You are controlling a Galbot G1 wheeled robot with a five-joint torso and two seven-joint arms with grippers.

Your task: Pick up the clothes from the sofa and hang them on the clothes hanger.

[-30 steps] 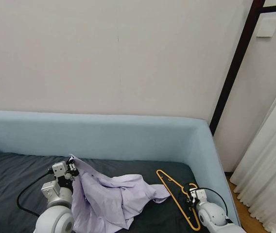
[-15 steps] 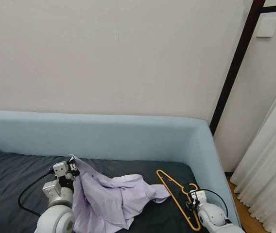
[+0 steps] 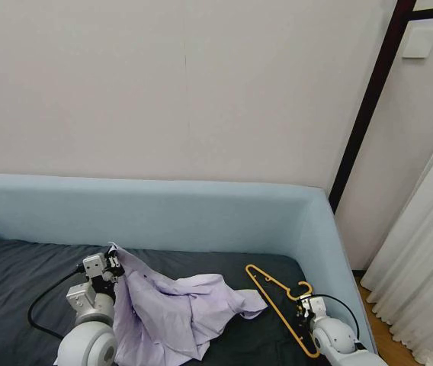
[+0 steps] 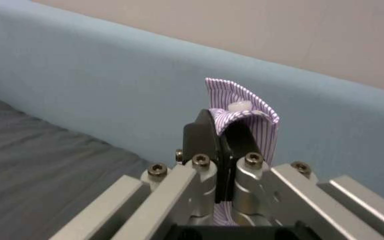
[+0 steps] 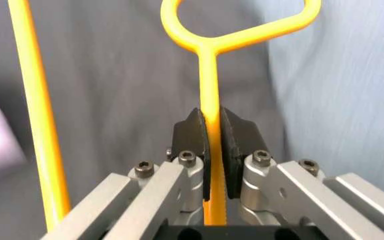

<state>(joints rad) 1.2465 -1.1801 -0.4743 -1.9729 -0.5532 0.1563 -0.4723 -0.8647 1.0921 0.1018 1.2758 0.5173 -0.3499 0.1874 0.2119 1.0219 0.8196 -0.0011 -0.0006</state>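
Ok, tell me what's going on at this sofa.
The robot is working with both arms. Its left pincer is shut on a corner of the striped purple shirt, holding it up off the sofa while the rest lies crumpled on the seat. Its right pincer is shut on the stem of the orange hanger. The shirt is not yet on the hanger.
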